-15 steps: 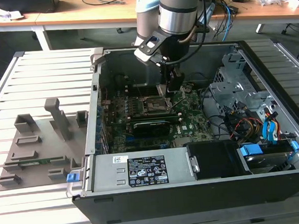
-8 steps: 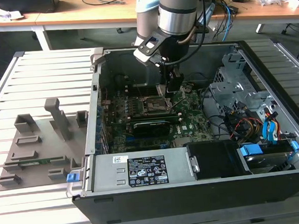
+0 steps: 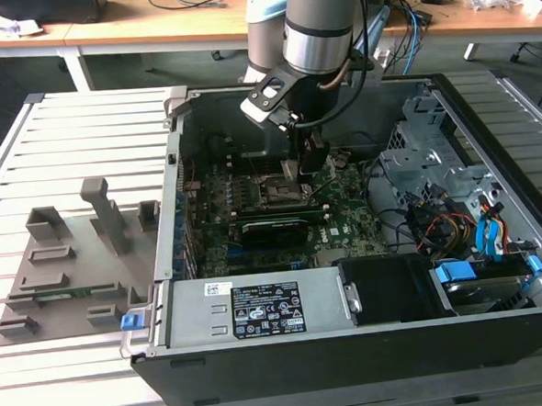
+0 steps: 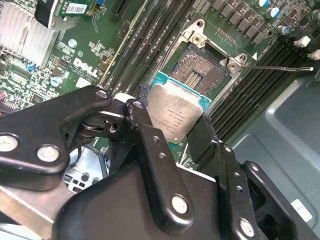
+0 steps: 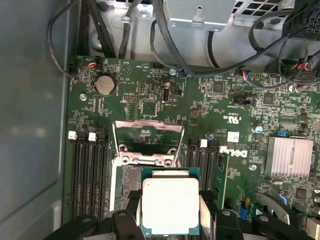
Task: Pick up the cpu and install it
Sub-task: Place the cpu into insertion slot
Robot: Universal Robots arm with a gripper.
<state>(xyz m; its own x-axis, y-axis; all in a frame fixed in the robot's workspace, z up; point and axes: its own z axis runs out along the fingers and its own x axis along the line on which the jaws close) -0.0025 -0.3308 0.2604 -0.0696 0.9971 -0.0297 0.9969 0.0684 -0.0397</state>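
Observation:
The cpu (image 4: 176,116) (image 5: 170,204), a flat square chip with a silvery top and a green rim, is held between the black fingers (image 4: 149,145) of my gripper (image 5: 169,212), which is shut on its two opposite edges. It hangs just above the motherboard, partly over the open socket (image 4: 202,72) (image 5: 131,186). The socket's metal load frame (image 5: 147,142) stands lifted and its thin lever (image 4: 277,68) sticks out sideways. In the exterior view my gripper (image 3: 304,169) reaches down into the open computer case, over the socket (image 3: 275,195).
Memory slots (image 5: 87,172) flank the socket on both sides. A finned heatsink (image 5: 291,156) and cables (image 5: 175,45) lie nearby on the board. The case holds a power supply (image 3: 259,307) and a drive cage (image 3: 435,170). A grey fixture plate (image 3: 68,271) lies at the exterior view's left.

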